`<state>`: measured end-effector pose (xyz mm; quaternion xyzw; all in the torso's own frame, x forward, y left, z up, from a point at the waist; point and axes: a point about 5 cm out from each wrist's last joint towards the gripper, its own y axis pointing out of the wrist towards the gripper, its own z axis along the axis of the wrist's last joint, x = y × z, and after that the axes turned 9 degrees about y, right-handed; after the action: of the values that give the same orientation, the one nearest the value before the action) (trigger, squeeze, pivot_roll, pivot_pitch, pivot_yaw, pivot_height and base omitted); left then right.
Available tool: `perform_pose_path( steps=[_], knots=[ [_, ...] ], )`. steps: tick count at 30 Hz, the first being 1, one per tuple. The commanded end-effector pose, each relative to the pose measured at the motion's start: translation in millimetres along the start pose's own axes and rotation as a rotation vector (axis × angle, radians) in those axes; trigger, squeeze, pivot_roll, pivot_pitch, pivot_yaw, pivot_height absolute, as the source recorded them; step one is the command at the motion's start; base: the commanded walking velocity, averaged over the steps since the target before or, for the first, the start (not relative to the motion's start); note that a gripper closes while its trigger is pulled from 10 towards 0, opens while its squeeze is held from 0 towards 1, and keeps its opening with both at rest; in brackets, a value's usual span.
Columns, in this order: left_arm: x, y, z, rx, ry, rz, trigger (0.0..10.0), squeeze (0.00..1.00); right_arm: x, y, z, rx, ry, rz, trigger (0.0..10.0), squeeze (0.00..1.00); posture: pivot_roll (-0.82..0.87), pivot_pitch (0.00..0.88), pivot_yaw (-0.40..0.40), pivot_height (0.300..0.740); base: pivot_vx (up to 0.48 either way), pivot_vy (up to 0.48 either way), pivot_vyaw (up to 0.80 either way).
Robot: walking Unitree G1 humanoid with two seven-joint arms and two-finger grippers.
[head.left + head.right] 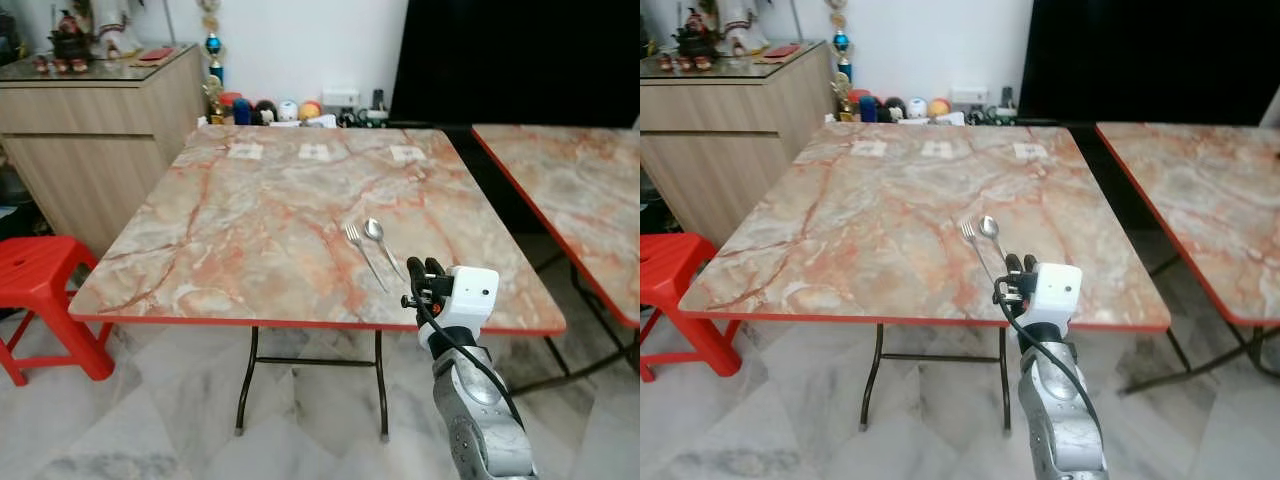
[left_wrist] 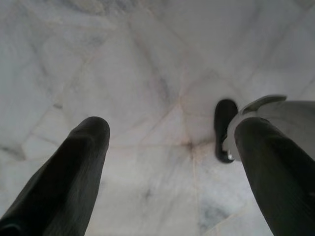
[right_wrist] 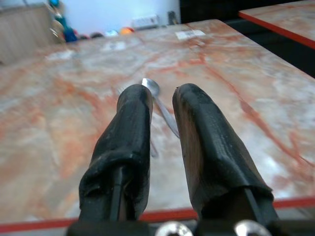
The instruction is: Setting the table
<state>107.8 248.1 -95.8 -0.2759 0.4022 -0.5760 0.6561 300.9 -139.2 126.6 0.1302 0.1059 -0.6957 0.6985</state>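
Right claw just short of spoon

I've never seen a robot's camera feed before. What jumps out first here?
A big marble-patterned table with a red rim sits in the middle, with a fork and spoon lying side by side near its front edge. Just in front of them hovers the right gripper, empty, fingers slightly apart. A red stool stands left of the table.

The right arm is raised from the lower right of the frame, its white wrist bent forward. The right gripper is held with fingers slightly parted, nothing between them. The left gripper is spread wide, pointed downward.
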Motion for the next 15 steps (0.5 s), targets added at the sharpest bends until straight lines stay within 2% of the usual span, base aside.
perform_pose_path(
  steps=[1,8,13,15],
  knots=[
    [-3.1,-2.4,-8,-0.026,0.0,-0.006,10.0,0.0,-9.2,2.2,3,0.011,0.017,0.027,10.0,0.0,0.01,0.0,0.002,0.74,0.0,0.0,0.0],
    [-15.5,-7.0,-16,-0.034,-0.004,0.006,10.0,0.0,-9.6,2.4,2,0.008,0.015,0.027,10.0,0.0,0.01,0.0,0.002,0.74,0.0,0.0,0.0],
    [-15.4,-11.7,-28,-0.056,0.0,-0.002,10.0,0.0,-9.7,2.5,2,0.007,0.012,0.03,10.0,0.0,0.01,0.0,0.002,0.74,0.0,0.0,0.0],
    [-10.5,-13.3,-33,-0.068,-0.005,-0.009,10.0,0.0,-12.0,2.2,2,0.005,-0.002,0.05,10.0,0.0,0.01,0.0,0.001,0.74,0.262,0.0,0.0]
  ],
)
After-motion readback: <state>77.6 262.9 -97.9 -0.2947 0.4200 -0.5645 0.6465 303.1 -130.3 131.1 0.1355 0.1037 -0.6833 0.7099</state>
